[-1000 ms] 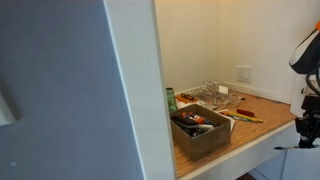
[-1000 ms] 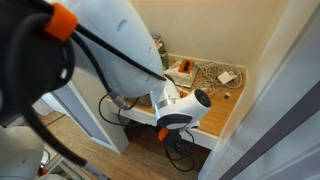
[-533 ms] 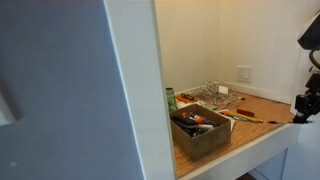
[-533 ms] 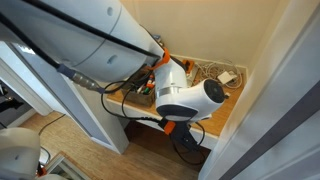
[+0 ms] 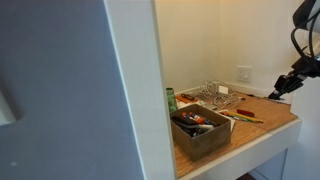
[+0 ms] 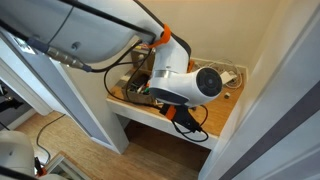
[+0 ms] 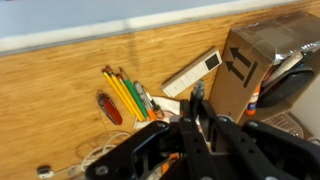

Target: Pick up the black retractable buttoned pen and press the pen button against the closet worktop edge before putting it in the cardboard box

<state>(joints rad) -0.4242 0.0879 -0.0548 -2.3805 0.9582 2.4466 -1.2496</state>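
Black pen clamped between jaws

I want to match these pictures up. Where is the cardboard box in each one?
In an exterior view: cardboard box low centre, on the wooden worktop beside the white wall.
In an exterior view: box left of the arm, mostly hidden.
Wrist view: upper right, arrows on its side.
Shared landmark: the wooden worktop.

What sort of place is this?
Probably a closet nook in a home or office: a wooden worktop between white walls, a wall socket behind, a cardboard box of odds and ends.
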